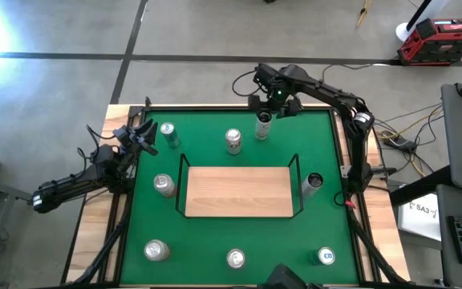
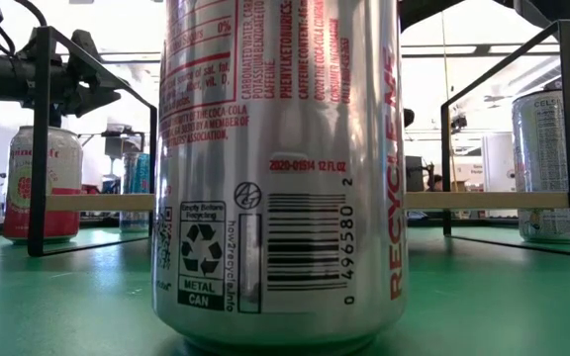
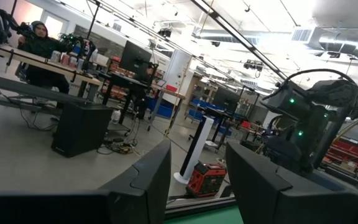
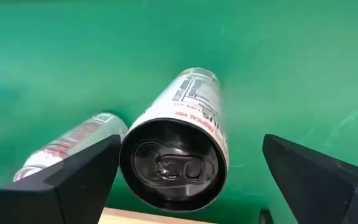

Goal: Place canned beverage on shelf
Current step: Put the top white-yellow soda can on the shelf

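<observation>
Right gripper gapes wide over the can, a slick, dentable cylinder, so squeeze its mid-wall gently; left gripper waits partly open

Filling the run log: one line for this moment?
right tool: open over slim black-topped can | left tool: partly open, waiting | light-wood shelf: bare

The silver can reads "RECYCLE ME", "METAL CAN", "12 FL OZ", barcode digits "496580".

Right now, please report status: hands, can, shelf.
Right hand open, above slim can at far edge, not gripping. Left hand partly open, waiting at left edge. Shelf holds no can. Nothing in the way.
</observation>
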